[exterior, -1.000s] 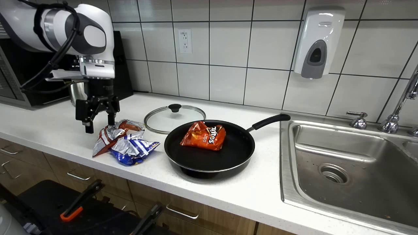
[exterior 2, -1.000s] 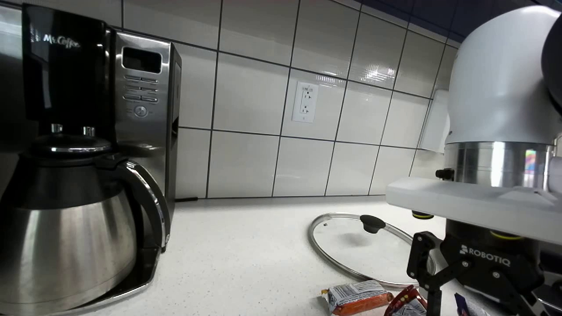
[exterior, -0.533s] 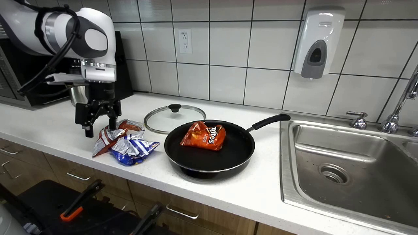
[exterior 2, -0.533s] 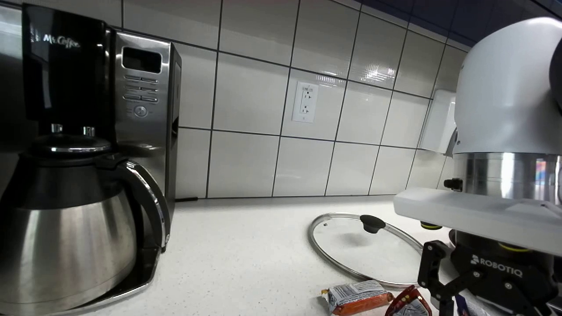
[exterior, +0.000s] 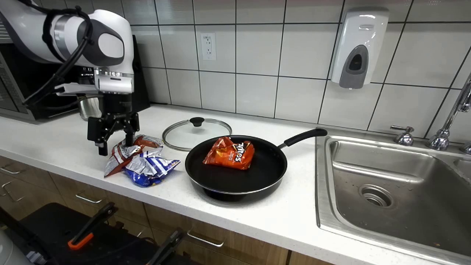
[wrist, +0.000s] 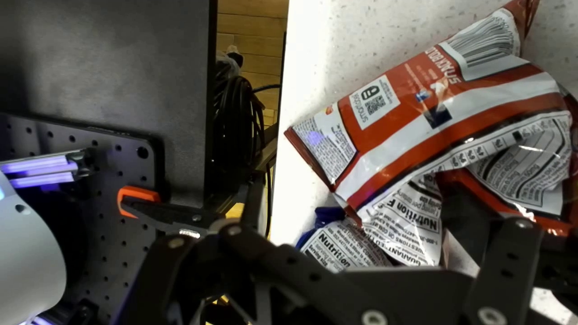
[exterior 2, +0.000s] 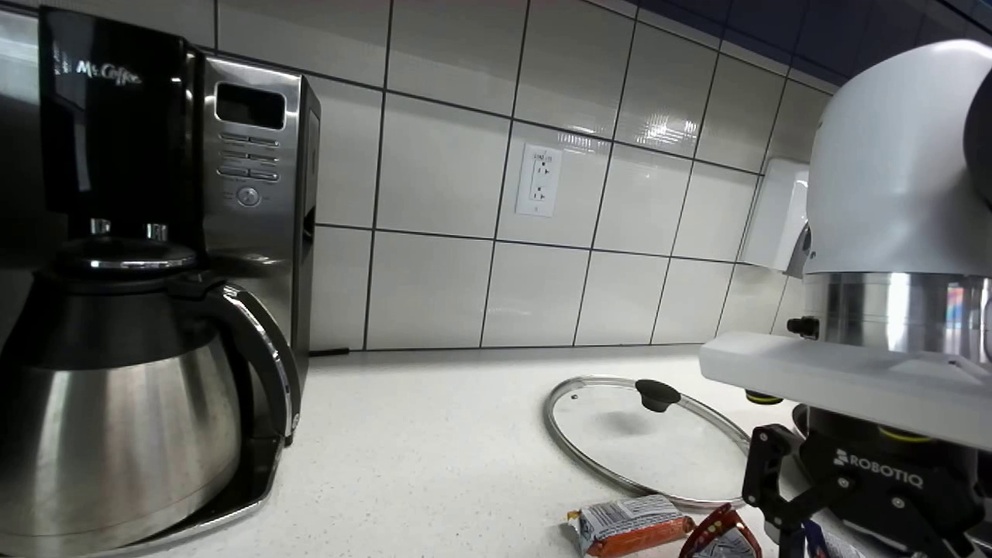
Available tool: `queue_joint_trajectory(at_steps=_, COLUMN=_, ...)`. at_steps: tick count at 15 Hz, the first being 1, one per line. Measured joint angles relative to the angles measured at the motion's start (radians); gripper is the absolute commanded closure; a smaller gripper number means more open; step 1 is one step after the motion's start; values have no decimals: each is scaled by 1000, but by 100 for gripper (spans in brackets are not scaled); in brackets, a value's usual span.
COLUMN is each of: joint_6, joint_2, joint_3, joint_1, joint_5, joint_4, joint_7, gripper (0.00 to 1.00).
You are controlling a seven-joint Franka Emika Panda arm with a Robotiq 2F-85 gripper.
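Four snack bags [wrist: 406, 122]; one pan [exterior: 235, 182]; one lid [exterior: 187, 135]

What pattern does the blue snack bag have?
The blue snack bag has whitish stripes, best seen in an exterior view.

Wears rounded white arm shells [exterior 2: 895, 163] with dark grey panels [exterior: 95, 48]; carries thick black cables [exterior: 57, 79]. Has a polished silver metal collar [exterior 2: 895, 314] above a flat white bar [exterior 2: 837, 380]. Ends in a black jointed gripper [exterior: 116, 146] bearing white "ROBOTIQ" lettering [exterior 2: 880, 470] and round silver screws [wrist: 374, 317].
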Motion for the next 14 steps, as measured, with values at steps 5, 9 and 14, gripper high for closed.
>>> queue_joint_trajectory(at_steps=5, joint_6=8, joint_2=4, joint_3=0, joint_1=0, joint_5=0, joint_4=0, joint_7=0, gripper=0)
queue_joint_trajectory(at_steps=9, joint_6=19, joint_2=11, joint_3=0, joint_1=0, joint_5=0, joint_4=0, joint_7=0, gripper=31)
queue_joint_trajectory(at_steps=14, joint_6=34, joint_2=23, joint_3=0, joint_1=0, joint_5=0, joint_4=0, joint_7=0, gripper=72)
